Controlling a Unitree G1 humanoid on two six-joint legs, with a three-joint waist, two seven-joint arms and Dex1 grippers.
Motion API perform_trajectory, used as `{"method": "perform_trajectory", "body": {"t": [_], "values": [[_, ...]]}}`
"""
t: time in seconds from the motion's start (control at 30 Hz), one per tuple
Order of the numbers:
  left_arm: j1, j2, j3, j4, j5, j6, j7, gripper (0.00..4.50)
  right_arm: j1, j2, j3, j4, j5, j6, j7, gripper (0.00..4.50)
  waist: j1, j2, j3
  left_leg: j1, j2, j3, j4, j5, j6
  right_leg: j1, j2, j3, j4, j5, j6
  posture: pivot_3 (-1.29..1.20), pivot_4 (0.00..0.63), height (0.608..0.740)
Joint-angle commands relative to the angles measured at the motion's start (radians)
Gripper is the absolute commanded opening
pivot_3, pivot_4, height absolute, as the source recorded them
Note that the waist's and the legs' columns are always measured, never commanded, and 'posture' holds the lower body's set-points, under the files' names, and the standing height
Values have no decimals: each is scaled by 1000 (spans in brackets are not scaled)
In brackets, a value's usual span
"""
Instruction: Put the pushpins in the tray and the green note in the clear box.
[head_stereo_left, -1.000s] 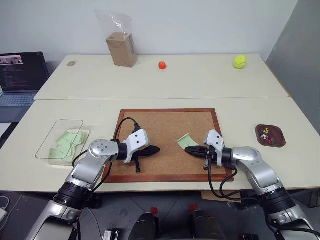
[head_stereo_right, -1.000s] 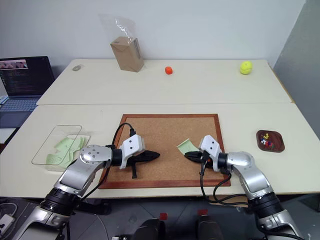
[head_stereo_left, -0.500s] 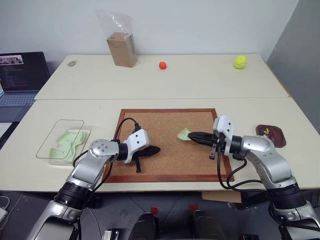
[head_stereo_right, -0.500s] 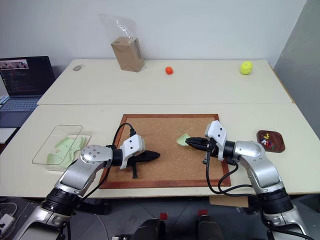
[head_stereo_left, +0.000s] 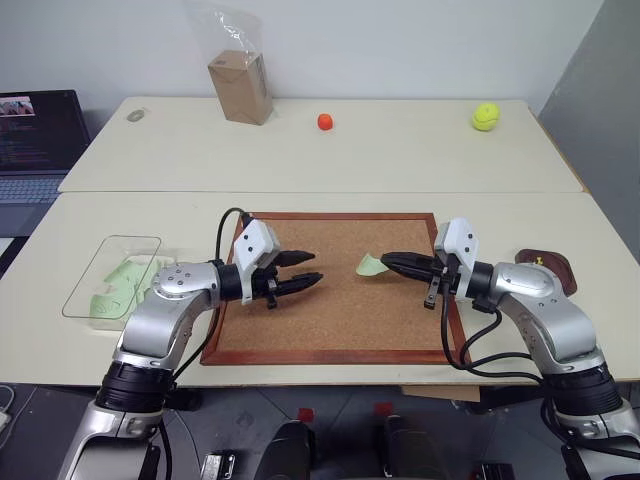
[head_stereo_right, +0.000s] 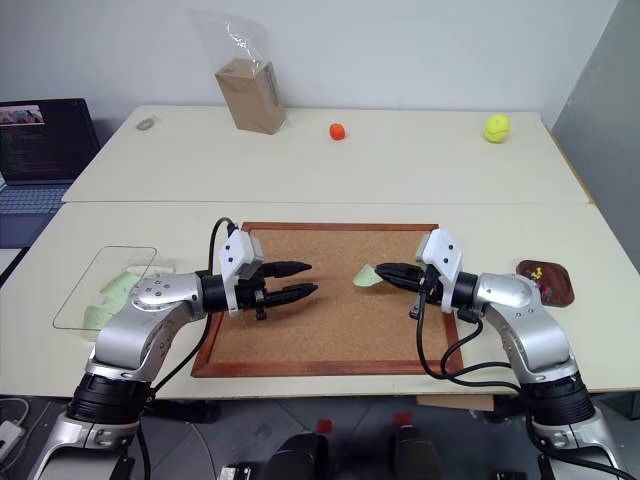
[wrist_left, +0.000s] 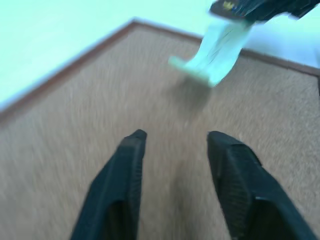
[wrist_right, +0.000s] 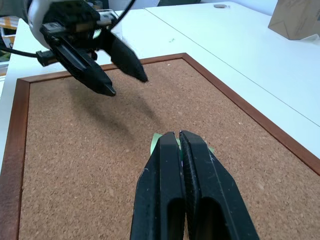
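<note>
Left eye view shows the right gripper pinched shut on the small pale green paper note, lifted over the wood-framed cork board. Facing it, the left gripper hangs with its black fingers parted and empty. Coloured pushpins already lie in the small reddish-brown tray at the right. By my reckoning the note must yet cross to the transparent shallow plastic box far left.
</note>
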Motion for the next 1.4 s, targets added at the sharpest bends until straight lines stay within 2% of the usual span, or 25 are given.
{"method": "perform_trajectory", "body": {"t": [0.03,0.23,0.33,0.53,0.67,0.8,0.87,0.9,0.97,1.1,1.17,1.4], "values": [[-14,-16,-17,4,115,-252,57,2224,-43,4,-33,-33,37,18,-11,0,0,0,0,0,0,0,0,0,0,0,0,0,0,0,0,0,150,740],[-54,-50,-85,99,257,-553,104,2224,-85,26,-24,-36,58,51,-32,0,0,0,0,0,0,0,0,0,0,0,0,0,0,0,0,0,150,740],[-87,-81,-119,152,303,-641,131,2224,-99,36,-15,-45,62,65,-39,0,1,0,0,0,-1,0,1,0,0,0,0,-1,1,0,0,0,150,740],[-120,-118,-160,221,330,-723,145,2224,-116,56,3,-55,55,75,-47,0,-1,0,0,0,-1,1,2,0,1,0,0,-1,1,0,0,0,150,740],[-161,-150,-182,302,421,-786,223,2224,-116,70,13,-80,60,91,-55,0,0,0,0,-1,-1,0,3,0,1,0,1,-1,3,0,0,0,150,740],[-181,-161,-193,347,447,-810,247,2224,-112,80,16,-95,63,103,-63,0,-2,0,0,0,-2,1,4,0,1,0,1,-1,4,0,0,0,150,740],[-185,-164,-190,359,444,-817,253,1867,-112,85,19,-99,65,108,-67,0,-2,0,0,0,-2,0,4,0,1,0,1,-1,5,0,0,0,150,740],[-186,-163,-190,362,438,-819,251,1853,-113,88,19,-101,66,110,-68,0,-2,0,0,0,-2,0,4,0,1,0,1,-1,5,0,0,0,150,740],[-188,-163,-191,366,432,-823,248,1303,-114,90,19,-102,66,112,-70,0,-2,0,0,0,-1,0,4,0,1,0,1,-1,5,0,0,0,150,740],[-191,-163,-190,369,429,-825,248,578,-119,93,19,-98,66,113,-72,0,-2,0,0,0,-1,0,4,0,1,0,1,-1,5,0,0,0,150,740],[-192,-165,-189,367,429,-824,250,42,-120,93,18,-96,65,112,-72,0,-2,0,0,0,-2,0,5,0,1,0,1,-1,5,0,0,0,150,740],[-187,-159,-187,359,457,-853,282,9,-118,97,16,-92,68,121,-76,0,-2,0,0,0,-1,0,5,0,1,0,1,-1,6,0,0,0,150,740]]}}
